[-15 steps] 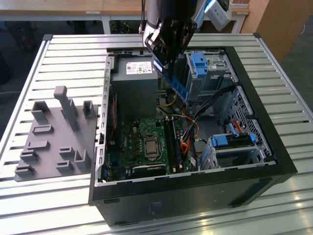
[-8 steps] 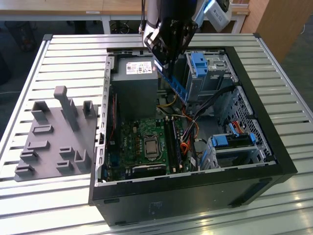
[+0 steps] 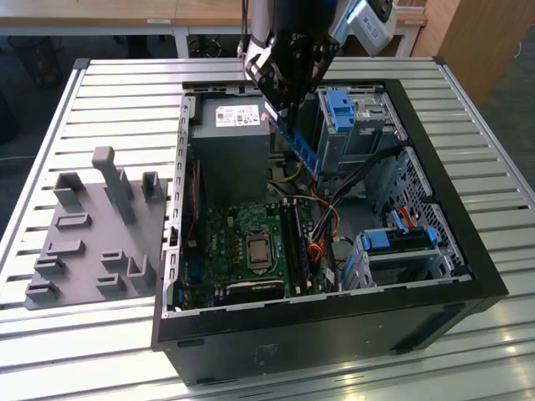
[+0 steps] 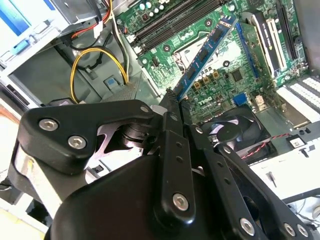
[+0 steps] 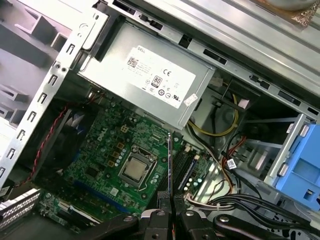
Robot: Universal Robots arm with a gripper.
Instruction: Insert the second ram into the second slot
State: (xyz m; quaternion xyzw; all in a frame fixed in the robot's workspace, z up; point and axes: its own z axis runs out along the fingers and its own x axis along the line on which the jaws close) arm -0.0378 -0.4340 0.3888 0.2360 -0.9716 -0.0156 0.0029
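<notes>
Above the green motherboard point(image 3: 242, 242), your black hand point(image 4: 175, 100) pinches the thin blue circuit-board ram stick point(image 4: 205, 52), tilted, apart from the black memory slots point(image 3: 297, 246).

Robot gripper point(image 4: 175, 100): matte black linkage fingers point(image 4: 170, 150) pinned with silver socket-head screws point(image 4: 180, 201); glossy black housing point(image 3: 294, 46); pale arm segment point(image 3: 372, 25) above.
</notes>
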